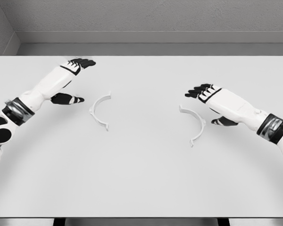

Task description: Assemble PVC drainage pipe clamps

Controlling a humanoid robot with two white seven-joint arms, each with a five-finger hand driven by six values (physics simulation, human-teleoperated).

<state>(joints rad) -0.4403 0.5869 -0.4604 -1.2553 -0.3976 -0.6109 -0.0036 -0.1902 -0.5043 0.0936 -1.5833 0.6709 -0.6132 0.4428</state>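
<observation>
Two white half-ring clamp pieces lie flat on the white table (141,179). The left clamp half (98,111) curves open toward the right. The right clamp half (195,124) curves open toward the left. My left hand (74,77) hovers to the left of the left half, fingers spread, thumb low, holding nothing. My right hand (208,101) is just right of the right half's upper end, fingers extended and thumb apart, also holding nothing. Neither hand touches a clamp piece.
A grey wall (146,19) rises behind the table's far edge. Between the two clamp halves lies bare tabletop.
</observation>
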